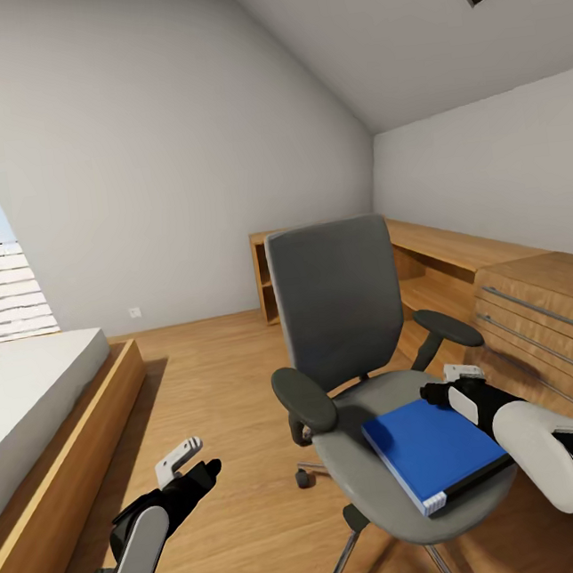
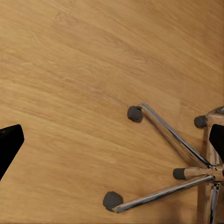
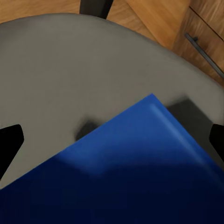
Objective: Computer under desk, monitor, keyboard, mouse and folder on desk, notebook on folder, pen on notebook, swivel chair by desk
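Note:
The grey swivel chair [image 1: 337,298] stands mid-room on the oak floor, and the blue folder [image 1: 432,448] lies flat on its seat, white page edges toward me. My right gripper [image 1: 453,384] hovers open just above the folder's far right corner. In the right wrist view the gripper [image 3: 112,144] has its dark fingertips [image 3: 10,142] spread wide over the folder [image 3: 140,163] and the seat [image 3: 84,70], with nothing between them. My left gripper [image 1: 187,464] hangs open over bare floor left of the chair. In its wrist view the gripper [image 2: 112,144] looks down on the chrome chair base [image 2: 172,135].
A low bed on an oak platform [image 1: 31,398] runs along the left. Low oak cabinets [image 1: 540,309] line the right wall, close behind the chair's right armrest. An oak shelf unit [image 1: 268,280] stands behind the chair. Open floor [image 1: 217,376] lies between bed and chair.

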